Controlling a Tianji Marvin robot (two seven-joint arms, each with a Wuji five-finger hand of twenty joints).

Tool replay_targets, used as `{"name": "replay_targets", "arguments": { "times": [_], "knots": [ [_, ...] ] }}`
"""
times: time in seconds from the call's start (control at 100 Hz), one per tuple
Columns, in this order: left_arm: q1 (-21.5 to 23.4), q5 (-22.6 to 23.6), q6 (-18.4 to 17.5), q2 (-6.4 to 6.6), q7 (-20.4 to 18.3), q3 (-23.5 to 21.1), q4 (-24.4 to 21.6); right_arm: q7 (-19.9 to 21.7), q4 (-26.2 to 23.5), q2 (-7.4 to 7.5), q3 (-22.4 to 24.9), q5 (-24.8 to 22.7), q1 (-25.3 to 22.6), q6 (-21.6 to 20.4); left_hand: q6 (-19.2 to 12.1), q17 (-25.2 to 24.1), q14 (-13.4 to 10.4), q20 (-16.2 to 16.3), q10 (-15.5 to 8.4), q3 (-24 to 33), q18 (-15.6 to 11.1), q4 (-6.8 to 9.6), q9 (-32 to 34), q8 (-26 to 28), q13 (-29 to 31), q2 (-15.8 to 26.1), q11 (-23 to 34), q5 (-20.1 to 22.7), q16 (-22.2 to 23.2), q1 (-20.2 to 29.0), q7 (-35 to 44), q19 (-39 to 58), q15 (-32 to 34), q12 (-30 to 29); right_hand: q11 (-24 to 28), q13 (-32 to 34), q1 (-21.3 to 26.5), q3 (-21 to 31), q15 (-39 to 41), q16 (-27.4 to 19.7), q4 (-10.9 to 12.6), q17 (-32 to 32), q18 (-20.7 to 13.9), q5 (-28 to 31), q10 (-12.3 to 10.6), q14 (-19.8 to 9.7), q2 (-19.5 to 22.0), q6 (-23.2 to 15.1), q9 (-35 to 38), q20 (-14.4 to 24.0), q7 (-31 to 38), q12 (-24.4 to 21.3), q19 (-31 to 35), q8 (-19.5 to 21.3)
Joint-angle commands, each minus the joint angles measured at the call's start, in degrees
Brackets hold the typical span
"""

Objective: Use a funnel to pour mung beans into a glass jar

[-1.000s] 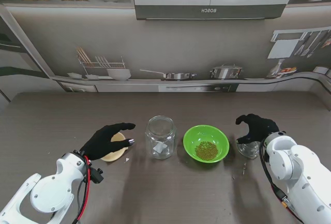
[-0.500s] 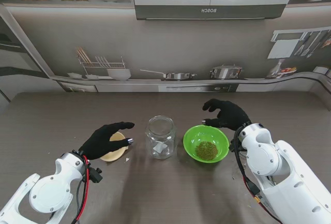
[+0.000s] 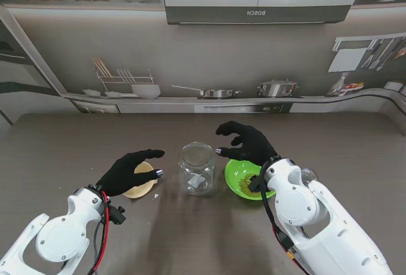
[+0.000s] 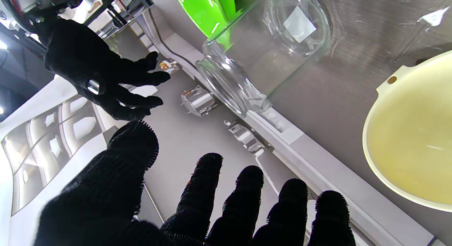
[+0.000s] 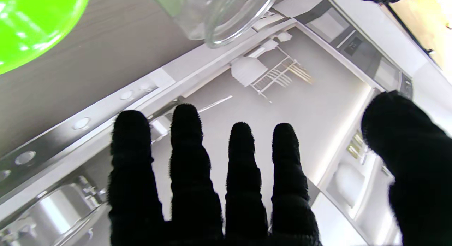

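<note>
The clear glass jar [image 3: 196, 168] stands open-mouthed at the table's middle, also visible in the wrist views [image 4: 261, 58] [image 5: 219, 16]. Just right of it is the green bowl [image 3: 236, 172] of mung beans [image 3: 243, 185], partly covered by my right wrist. My right hand [image 3: 244, 143] hovers open over the bowl's far left rim, fingers spread beside the jar's mouth [image 5: 229, 182]. The pale yellow funnel [image 3: 141, 187] [image 4: 413, 143] lies left of the jar. My left hand [image 3: 130, 170] hangs open over it, fingers apart and holding nothing [image 4: 197, 210].
A small clear glass [image 3: 309, 175] stands right of the bowl, half hidden behind my right forearm. A tiny white scrap [image 3: 156, 195] lies near the funnel. Beyond the table's far edge is a printed kitchen backdrop.
My right hand has swept left from the small glass, across the green bowl, to just beside the jar's mouth. The left hand, funnel, jar and bowl have stayed put.
</note>
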Motion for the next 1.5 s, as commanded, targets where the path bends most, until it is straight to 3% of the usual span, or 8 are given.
{"name": "replay_targets", "arguments": {
  "times": [0.0, 0.27, 0.5, 0.7, 1.12, 1.49],
  "knots": [
    [0.0, -0.1, -0.1, -0.27, -0.6, 0.2, 0.2, 0.9, -0.5, -0.63, -0.7, 0.0, -1.3, -1.7, -0.1, -0.4, -0.2, 1.0, -0.4, -1.2, -0.3, 2.33, -0.6, -0.1, -0.5, 1.8, -0.6, -0.1, -0.3, 0.8, -0.3, -0.9, -0.3, -0.3, 0.9, -0.7, 0.4, -0.2, -0.4, -0.2, 1.3, 0.0, -2.0, -1.4, 0.4, -0.9, -1.8, 0.3, -1.7, -0.7, -0.4, 0.5, -0.9, -0.7],
    [-1.8, 1.7, 0.2, -0.43, 0.7, 1.5, 1.9, 0.6, -0.5, -0.74, -1.3, 1.2, -1.8, -4.1, -0.1, -0.5, -0.2, 1.0, -0.5, -0.7, -0.3, 2.27, -0.5, -0.1, -0.5, 1.6, -0.6, -0.1, -0.2, 0.7, -0.4, -1.0, -0.3, -0.2, 1.9, -0.5, 0.3, 0.7, -0.1, 0.0, 1.0, -0.3, -1.0, -1.1, 0.6, -0.7, -2.0, 0.5, -0.9, -0.9, 0.7, 1.2, -1.3, -0.2],
    [-3.6, 7.3, 2.1, -0.15, 1.1, 1.2, 3.4, 0.7, -0.8, -0.64, -1.3, 1.2, -2.2, -4.9, -0.2, -0.2, -0.2, 1.1, -0.6, -0.2, -0.3, 2.26, -0.5, -0.1, -0.5, 1.2, -0.5, 0.0, -0.2, 0.7, -0.3, -0.8, -0.3, -0.2, 1.7, -0.3, 0.0, 0.4, 0.0, 0.1, 1.1, -0.4, -1.2, -0.8, 1.2, -0.8, -1.5, 0.5, -0.4, -0.6, 0.5, 1.3, -1.1, -0.3],
    [-6.2, 14.5, 3.3, 0.54, 0.2, 0.0, 5.7, 0.5, -1.2, -0.75, -1.1, 1.7, -2.5, -5.0, -1.1, 0.0, -0.4, 1.1, -1.2, 0.3, -0.7, 2.19, -1.2, -0.5, -0.7, -0.2, -0.6, -2.8, -0.2, 0.1, -1.3, -0.7, -0.3, -0.2, 1.6, -0.3, 0.1, 0.1, 0.0, 0.1, 1.2, -0.5, -1.3, -0.5, 1.4, -0.7, -1.3, 0.5, -0.5, -0.5, 0.4, 1.3, -1.2, -0.4],
    [-12.5, 30.2, 9.9, 2.40, -4.6, 1.6, 10.0, 0.5, -1.3, -0.81, -1.1, 2.6, -2.7, -5.2, 0.0, 3.0, -0.2, 1.2, -2.4, 3.1, -2.2, 1.76, -2.9, -1.6, -0.1, -4.6, -0.3, -8.7, 0.5, -3.1, -3.3, 0.3, 1.1, 0.1, 1.4, -0.3, 0.0, -0.3, 0.0, 0.1, 1.3, -0.6, -1.4, -0.3, 1.7, -0.8, -0.8, 0.7, -0.5, -0.2, 0.3, 1.4, -1.2, -0.3],
    [-17.0, 35.7, 15.1, 3.17, -7.9, 6.8, 14.2, 0.6, -1.4, -0.88, -0.9, 3.4, -2.9, -4.9, 1.5, 8.4, 1.0, 1.7, -1.6, 4.5, -1.8, 1.56, -1.4, -1.9, 3.5, -6.6, 0.7, -8.2, 2.4, -5.3, -3.0, 2.6, 4.8, 1.3, 1.4, -0.2, 0.0, -0.5, 0.1, 0.2, 1.4, -0.7, -1.4, -0.1, 1.9, -0.7, -0.6, 1.2, -0.6, -0.1, 0.3, 1.4, -1.1, -0.3]
  ]
}}
